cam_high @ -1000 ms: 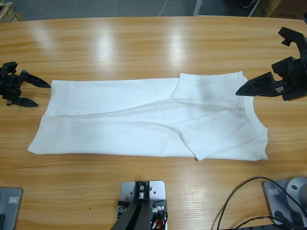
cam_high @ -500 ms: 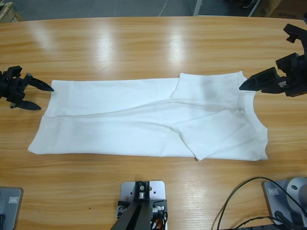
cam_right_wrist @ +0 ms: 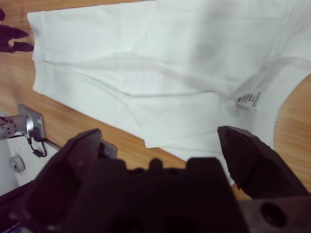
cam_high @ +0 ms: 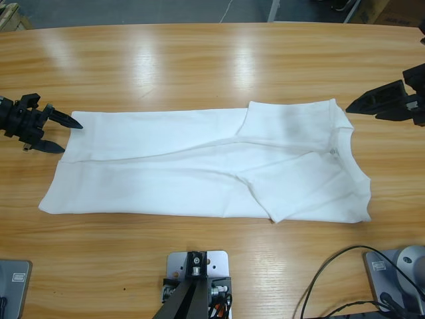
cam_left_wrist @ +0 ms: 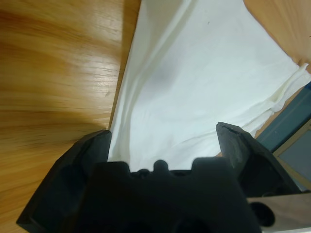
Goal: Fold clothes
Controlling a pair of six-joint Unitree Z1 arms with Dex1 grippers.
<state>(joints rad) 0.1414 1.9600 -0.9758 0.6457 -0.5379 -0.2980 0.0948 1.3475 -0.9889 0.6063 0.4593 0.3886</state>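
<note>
The clothes are one white T-shirt [cam_high: 199, 166] lying flat across the wooden table, folded lengthwise into a long band. Its round neck and small label [cam_high: 332, 152] are at the right end. My left gripper [cam_high: 70, 137] is open at the shirt's left hem corner, level with the table. In the left wrist view the white cloth [cam_left_wrist: 194, 82] spreads out between and beyond my left gripper [cam_left_wrist: 165, 133]. My right gripper [cam_high: 375, 103] hovers at the right edge, off the collar. In the right wrist view my right gripper [cam_right_wrist: 160, 136] is open and empty above the label [cam_right_wrist: 250, 99].
Bare wooden table [cam_high: 199, 60] surrounds the shirt on all sides. A black cable [cam_high: 332, 272] loops at the front right corner. The far table edge runs along the top of the high view.
My left gripper has slid right until its tips reach the shirt's hem corner. My right gripper has drawn back to the right, away from the collar.
</note>
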